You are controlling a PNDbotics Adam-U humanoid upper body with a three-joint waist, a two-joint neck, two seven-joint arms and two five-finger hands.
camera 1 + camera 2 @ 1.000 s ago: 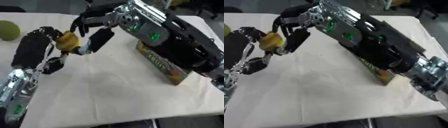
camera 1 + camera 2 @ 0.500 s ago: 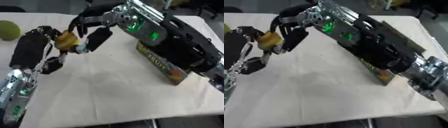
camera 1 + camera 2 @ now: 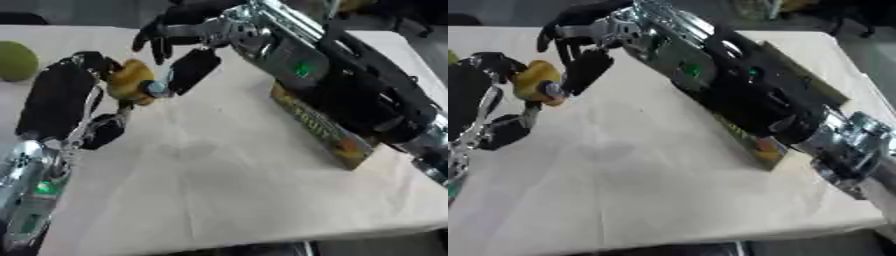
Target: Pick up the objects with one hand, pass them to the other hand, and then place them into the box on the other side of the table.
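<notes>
Held object: while it hangs above the table at about ten o'clock, the small rounded yellow object [image 3: 129,82] sits between both hands.
Left hand: the black left hand [image 3: 66,100] has its fingers curled round the yellow object.
Right hand: the black right hand [image 3: 184,47], at about eleven o'clock, has relaxed, spread fingers, one touching the yellow object.
Box: the long printed cardboard box [image 3: 325,131] lies at three o'clock under the right arm.
Ball: a green round ball [image 3: 17,61] rests at nine o'clock on the white tablecloth [image 3: 227,190].

Even, soft light; both views blurred, shadows faint on the tablecloth [image 3: 227,190].
</notes>
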